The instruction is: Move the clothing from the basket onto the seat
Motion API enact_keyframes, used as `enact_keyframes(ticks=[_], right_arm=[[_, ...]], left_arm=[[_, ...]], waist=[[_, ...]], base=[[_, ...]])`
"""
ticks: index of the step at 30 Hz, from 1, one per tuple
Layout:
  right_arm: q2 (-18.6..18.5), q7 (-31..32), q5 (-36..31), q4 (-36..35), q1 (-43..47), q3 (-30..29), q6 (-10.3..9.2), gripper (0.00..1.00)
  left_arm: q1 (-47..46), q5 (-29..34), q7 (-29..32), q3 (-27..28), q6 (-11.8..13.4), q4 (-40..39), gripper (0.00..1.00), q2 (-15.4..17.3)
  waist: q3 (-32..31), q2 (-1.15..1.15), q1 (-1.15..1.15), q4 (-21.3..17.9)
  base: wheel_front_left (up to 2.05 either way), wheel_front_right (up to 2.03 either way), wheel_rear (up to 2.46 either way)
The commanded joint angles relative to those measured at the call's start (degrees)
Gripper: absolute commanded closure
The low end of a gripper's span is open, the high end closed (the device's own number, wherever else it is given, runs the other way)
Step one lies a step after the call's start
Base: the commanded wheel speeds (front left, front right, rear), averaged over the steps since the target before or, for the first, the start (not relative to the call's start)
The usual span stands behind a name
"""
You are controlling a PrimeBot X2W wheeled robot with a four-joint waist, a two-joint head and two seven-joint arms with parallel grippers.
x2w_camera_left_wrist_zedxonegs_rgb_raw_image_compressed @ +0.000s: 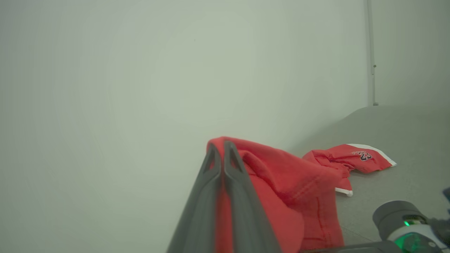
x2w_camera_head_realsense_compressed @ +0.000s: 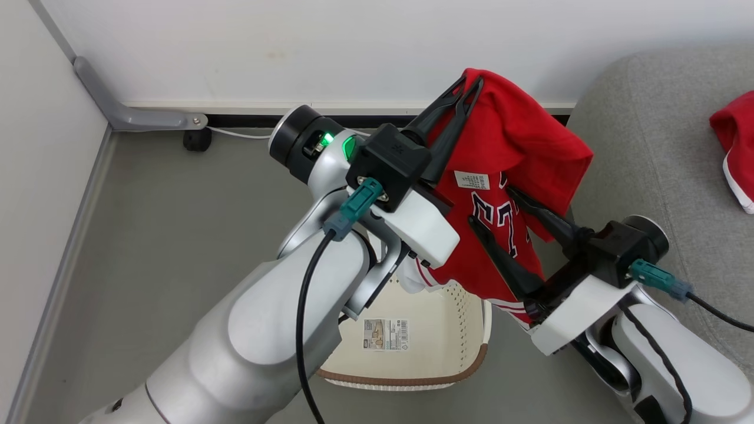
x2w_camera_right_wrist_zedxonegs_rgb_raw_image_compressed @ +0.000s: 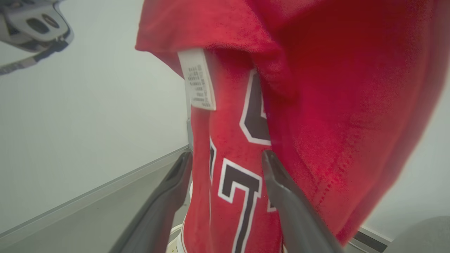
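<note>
Left fingers [x2w_camera_head_realsense_compressed: 465, 94] pinched on red garment [x2w_camera_head_realsense_compressed: 518, 147], right fingers [x2w_camera_head_realsense_compressed: 478, 228] spread around it, basket [x2w_camera_head_realsense_compressed: 406, 380] half hidden

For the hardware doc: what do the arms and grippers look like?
Silver-grey arms, white wrist shells. Left gripper and right gripper: black housings, two long dark tapered fingers each. Black cables on teal plugs; green light on left wrist.

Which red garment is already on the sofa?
The garment at the head view's right edge, lying on the sofa; the other garment hangs from the shut left gripper over the basket.
</note>
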Motion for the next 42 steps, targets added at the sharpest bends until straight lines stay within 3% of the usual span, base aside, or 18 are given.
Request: enact_keyframes(ticks=[1,11,12,13,14,24,25,26,27,42], right_arm=[[0.1,-0.3,-0.9,-0.3,-1.1,0.4,0.17,0.00],[4.5,-0.3,-3.6,9.3,-5.7,2.1,0.17,0.00],[4.9,-0.3,-3.6,10.1,-6.1,2.2,0.17,0.44],[5.2,-0.3,-3.4,10.5,-6.4,2.3,0.17,0.79],[5.5,-0.3,-3.3,10.8,-6.6,2.4,0.17,1.00],[4.2,-0.3,-1.0,8.7,-6.7,2.5,0.17,1.00],[4.0,-0.3,-0.9,8.5,-6.6,2.5,0.17,1.00],[3.8,-0.3,-0.8,8.3,-6.5,2.4,0.17,1.00],[3.7,-0.3,-0.7,8.1,-6.5,2.3,0.17,1.00],[2.7,-0.3,0.0,5.6,-4.8,-1.2,0.17,1.00]], left_arm=[[-3.3,0.2,-0.5,1.7,-0.2,-1.1,1.00,0.4],[-4.0,-1.5,-1.9,-0.9,-0.4,0.5,1.00,-0.7],[-4.0,-1.7,-2.0,-1.2,-0.4,0.7,1.00,-0.8],[-4.0,-1.9,-2.2,-1.4,-0.5,0.9,1.00,-0.8],[-4.0,-2.1,-2.4,-1.6,-0.4,1.1,1.00,-0.9],[-4.1,-3.1,-4.9,-2.0,0.4,3.7,1.00,-1.0],[-4.1,-3.2,-5.1,-2.0,0.5,3.9,0.92,-1.0],[-4.1,-3.3,-5.5,-1.9,0.6,4.1,0.38,-1.0],[-4.0,-3.5,-5.7,-1.9,0.8,4.4,0.00,-1.1],[-2.2,-5.0,-7.9,-2.3,0.1,8.6,0.00,-0.8]], waist=[[0.1,0.00,0.00,0.3],[0.1,0.00,0.00,2.3],[0.1,0.00,0.00,2.4],[0.1,0.00,0.00,2.5],[0.1,0.00,0.00,2.6],[0.6,0.00,0.00,1.3],[0.7,0.00,0.00,1.2],[0.7,0.00,0.00,1.0],[0.8,0.00,0.00,0.9],[0.7,0.00,0.00,-1.1]], base=[[0.00,0.00,0.00],[0.00,0.00,0.00],[0.00,0.00,0.00],[0.00,0.00,0.00],[0.00,0.00,0.00],[0.00,0.00,0.00],[0.00,0.00,0.00],[0.00,0.00,0.00],[0.00,0.00,0.00],[0.00,0.00,0.00]])
